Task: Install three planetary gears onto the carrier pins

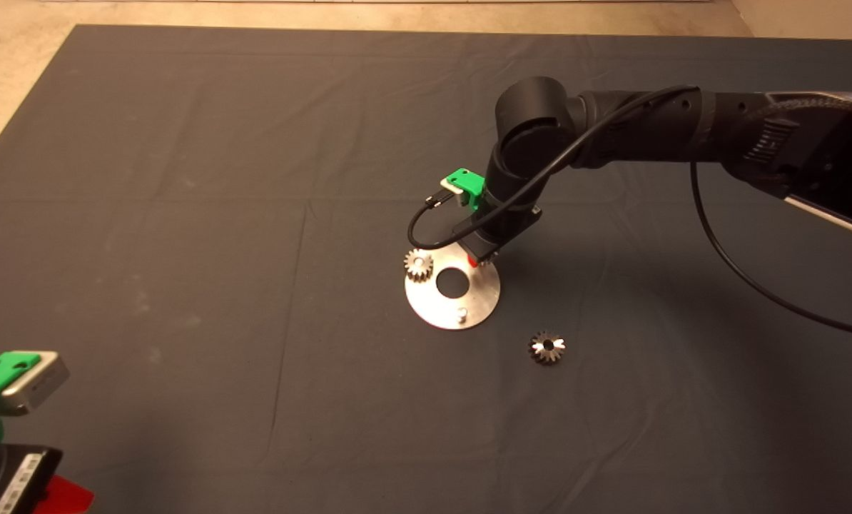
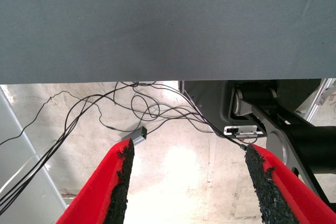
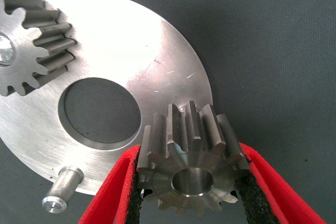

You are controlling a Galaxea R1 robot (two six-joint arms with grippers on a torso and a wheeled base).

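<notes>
Currently on the second of three gears. Right gripper (image 3: 191,182) poised over the far rim of the carrier disc (image 1: 462,307), jaws clamped on a planetary gear (image 3: 191,156) held by its toothed flanks, bore facing the wrist camera. Pin beneath the held gear hidden in both views; alignment of bore to pin could not be confirmed.

Judged for a good seat: keep bore axis upright and centred over the hidden pin, lower slowly, release only once the gear sat flat on the disc. Risk judged: a tilted gear catching on the pin top, or teeth fouling the mounted gear.

Mounted gear (image 1: 418,265) seen on the pin at the disc's left rim, silvery pin end visible in its bore. One bare carrier pin (image 1: 461,313) standing at the near rim. Third gear (image 1: 546,347) lying flat on the table mat (image 1: 183,214), apart from the disc, toward the lower right.

Gears dark grey, straight-toothed, faces shiny with chamfered edges. Disc brushed silver, flat, large central hole.

Left gripper (image 2: 186,192) parked at the lower left table edge, jaws wide, nothing between them.
</notes>
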